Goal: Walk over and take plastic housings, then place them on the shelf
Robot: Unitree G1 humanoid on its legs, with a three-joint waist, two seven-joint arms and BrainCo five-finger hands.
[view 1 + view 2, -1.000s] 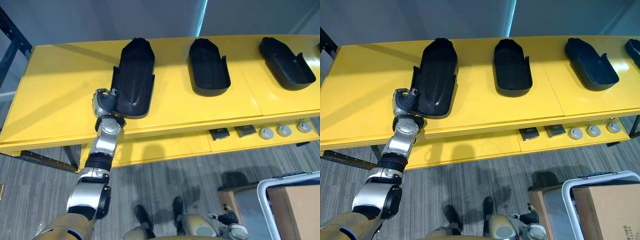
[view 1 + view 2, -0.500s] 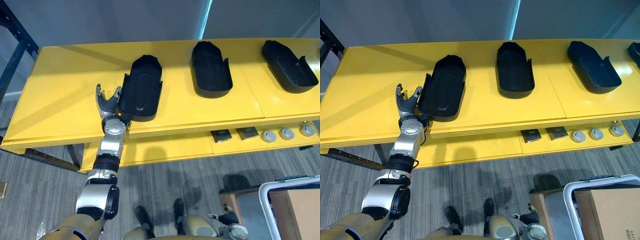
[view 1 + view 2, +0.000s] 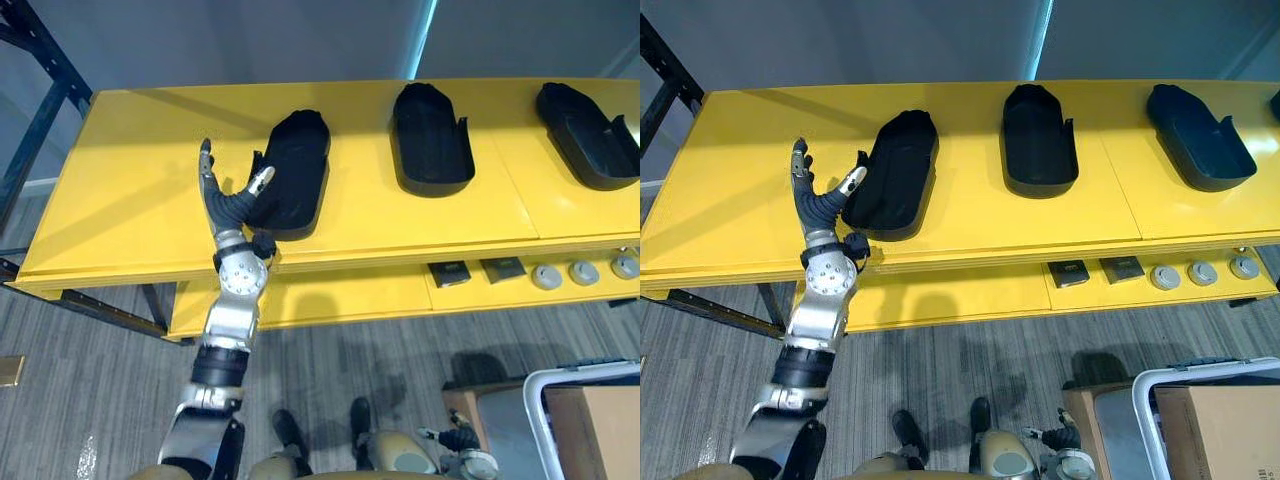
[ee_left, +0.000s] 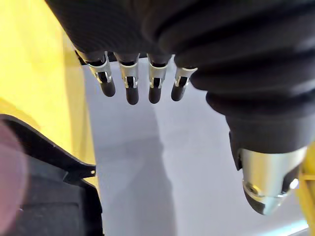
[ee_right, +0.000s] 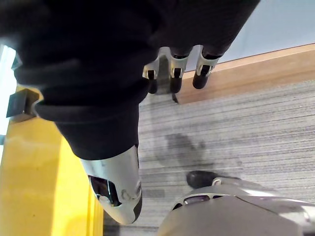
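Four black plastic housings lie on the top of the yellow shelf [image 3: 130, 200]: the left housing [image 3: 293, 180], a middle one [image 3: 432, 140], a right one [image 3: 588, 135] and one cut off at the right edge of the view. My left hand [image 3: 228, 205] is raised just left of the left housing's near end, open, its fingers [image 4: 128, 83] straight and spread, holding nothing. The left wrist view shows that housing's edge [image 4: 44, 196] close beside the hand. My right hand [image 5: 172, 78] hangs low over the grey floor, fingers relaxed and empty.
The lower shelf holds small black squares and grey round parts [image 3: 545, 275]. A white-rimmed bin with a cardboard box [image 3: 590, 420] stands on the floor at the lower right. A dark rack frame [image 3: 40, 90] stands past the shelf's left end.
My left hand has let go of the left housing's near corner, opened and lifted with its fingers spread. The housing stays on the shelf. The camera has shifted a little.
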